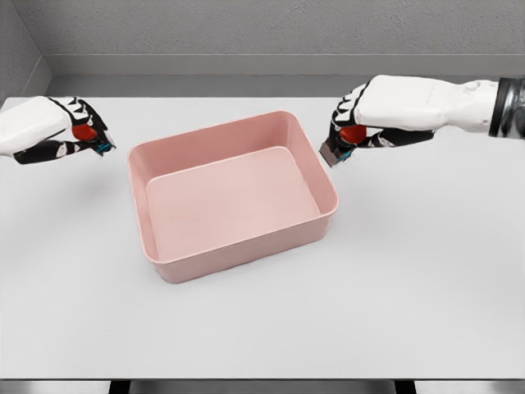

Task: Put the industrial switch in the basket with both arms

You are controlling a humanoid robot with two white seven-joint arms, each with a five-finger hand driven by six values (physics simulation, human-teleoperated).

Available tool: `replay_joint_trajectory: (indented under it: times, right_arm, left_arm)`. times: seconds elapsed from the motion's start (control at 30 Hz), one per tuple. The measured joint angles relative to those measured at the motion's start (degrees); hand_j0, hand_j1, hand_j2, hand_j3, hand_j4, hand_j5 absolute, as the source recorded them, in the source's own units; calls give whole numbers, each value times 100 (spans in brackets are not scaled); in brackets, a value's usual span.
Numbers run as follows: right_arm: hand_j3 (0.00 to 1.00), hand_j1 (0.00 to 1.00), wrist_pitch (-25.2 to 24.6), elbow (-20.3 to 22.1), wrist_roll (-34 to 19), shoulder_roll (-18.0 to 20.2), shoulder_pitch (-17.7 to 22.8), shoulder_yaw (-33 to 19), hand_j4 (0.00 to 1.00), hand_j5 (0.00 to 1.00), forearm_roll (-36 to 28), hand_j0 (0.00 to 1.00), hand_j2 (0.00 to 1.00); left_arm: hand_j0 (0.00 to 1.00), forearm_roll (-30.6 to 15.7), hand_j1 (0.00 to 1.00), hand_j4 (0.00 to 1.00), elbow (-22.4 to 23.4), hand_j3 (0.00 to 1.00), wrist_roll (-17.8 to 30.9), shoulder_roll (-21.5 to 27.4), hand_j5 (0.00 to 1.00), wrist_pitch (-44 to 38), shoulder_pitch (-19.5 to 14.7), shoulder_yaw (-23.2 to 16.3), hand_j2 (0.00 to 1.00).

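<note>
Over the right rim of the pink rectangular plastic basket (238, 193) you've got the right hand (351, 123), fingers curled tight on a small red-buttoned industrial switch w/ grey body and a blue edge (340, 144). It hangs just outside the basket's right wall, near the far-right corner, so the drop spot lies left and slightly toward you from that hand. The left hand (78, 131) is clamped on a second red-and-blue switch (90, 138), apart from the basket's left wall w/ bare white counter (426, 271) between; its drop spot lies to the right. Right hand is nearer the rim. The switches' long axis is prob. tilted, but they're too small and too covered by fingers to say. Nothing else stands in the way; only the basket walls need clearing. Basket is empty.
</note>
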State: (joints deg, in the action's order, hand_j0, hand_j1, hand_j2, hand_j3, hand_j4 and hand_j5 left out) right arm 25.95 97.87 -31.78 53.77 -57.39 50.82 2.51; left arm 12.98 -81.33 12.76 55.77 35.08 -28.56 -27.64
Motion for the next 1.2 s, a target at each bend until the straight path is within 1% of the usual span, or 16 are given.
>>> replay_joint_trajectory:
  times: [0.23,0.37,0.4,0.43,0.47,0.5,0.6,0.7,0.8,0.87,0.93,1.03,1.1,1.13,1.17,1.2]
  right_arm:
    - [51,51,-185,-36,-132,-531,-70,63,51,51,28,51,51]
    - [52,52,-312,-209,-199,-1061,-167,159,52,52,168,52,52]
    - [56,56,-330,-298,-208,-1211,-193,200,56,56,204,56,56]
    - [70,70,-343,-393,-232,-1362,-193,240,70,70,238,70,70]
    - [93,93,-351,-485,-259,-1522,-202,267,93,93,267,93,93]
    - [100,100,-358,-582,-277,-1678,-202,287,100,100,290,100,100]
    - [100,100,-364,-778,-307,-2014,-202,313,100,100,350,100,100]
    - [100,100,-360,-851,-318,-2109,-193,290,100,100,383,100,100]
    - [100,100,-322,-847,-323,-1766,-53,156,100,100,357,100,100]
    - [100,100,-164,-776,-324,-1310,316,-63,100,100,334,100,100]
    - [100,100,88,-733,-325,-813,527,-315,100,100,285,100,100]
    - [100,100,536,-725,-325,-64,703,-569,100,100,-46,100,100]
    - [100,100,702,-728,-290,297,870,-641,100,100,-218,100,100]
    - [100,100,757,-731,-234,422,1002,-662,100,100,-273,100,100]
    - [100,100,804,-749,-184,511,1108,-676,100,100,-318,100,100]
    - [100,100,838,-787,-121,576,1195,-685,100,100,-348,100,100]
  left_arm:
    - [49,3,49,49,-274,49,2,-86,49,1,-18,0,49]
    - [49,6,49,49,-519,49,7,-166,49,2,-27,0,49]
    - [49,6,49,49,-573,49,9,-190,49,3,-27,-1,49]
    - [49,7,49,49,-617,49,10,-217,49,3,-26,-1,49]
    - [49,10,49,49,-666,49,13,-246,49,3,-27,-1,49]
    - [49,13,49,49,-719,49,16,-267,49,4,-27,-1,49]
    - [49,18,49,49,-894,49,21,-309,49,4,-18,-2,49]
    - [49,20,49,49,-1053,49,22,-327,49,3,-26,-2,49]
    - [49,18,49,49,-1171,49,22,-381,49,2,-27,-5,49]
    - [49,17,49,49,-1237,49,24,-444,49,1,-27,-10,49]
    - [50,20,50,50,-1294,50,29,-509,50,1,-27,-13,50]
    - [52,46,52,52,-1397,52,36,-612,52,2,-26,-21,52]
    - [54,64,54,54,-1486,54,45,-661,54,2,-27,-27,54]
    - [56,69,56,56,-1529,56,58,-691,56,2,-27,-30,56]
    - [68,78,68,68,-1563,68,76,-726,68,4,-62,-34,68]
    - [89,72,89,89,-1591,89,87,-766,89,2,-105,-36,89]
